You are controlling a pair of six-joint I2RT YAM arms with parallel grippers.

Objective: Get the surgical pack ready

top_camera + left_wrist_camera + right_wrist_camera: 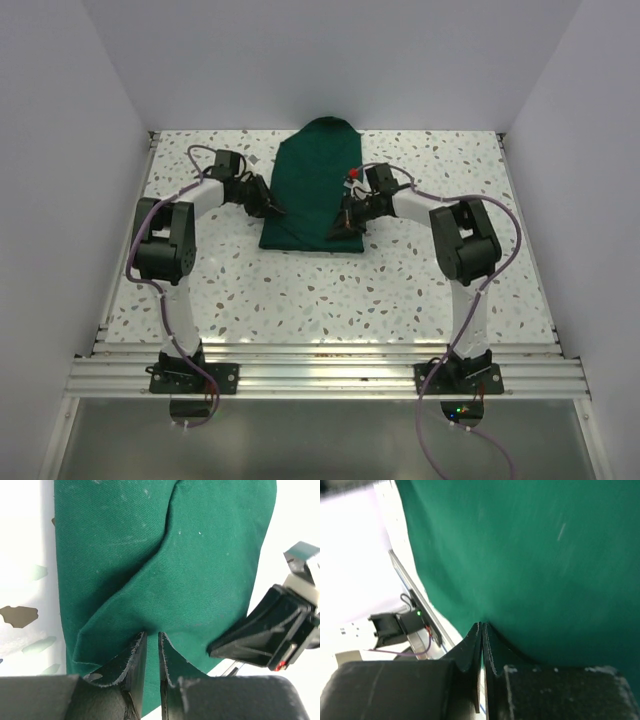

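Broadly, white speckled desk (300, 290), walled on three sides. Aluminium rail (330, 372) along the near edge carries both arm bases.

Surgical pack (312, 190): dark green cloth, folded into a long bundle. It lies flat on the desk at centre, toward the far side. The far end is narrower and rounded; the near end is wider and cut square. No tray, instruments or pads visible, only cloth.

Left arm (170, 245) rises from its base and bends inward toward the pack's left edge. Right arm (465, 245) mirrors it toward the pack's right edge.

Left hand (272, 207): at the left edge of the pack, toward its near half. Its wrist view shows the fingers drawn almost together (152, 640), with a raised ridge of the green cloth (165, 555) nipped between the tips. Creases run up from the pinch.

Right hand (340, 222): at the right edge, close to the near-right corner. Its wrist view shows the fingers pressed closed (482, 630), cloth (545, 555) gathered in at the tips.

The two hands sit opposite each other across the near half of the pack, apart.

Small red light (278, 666) on the right hand's body, seen from the left wrist.
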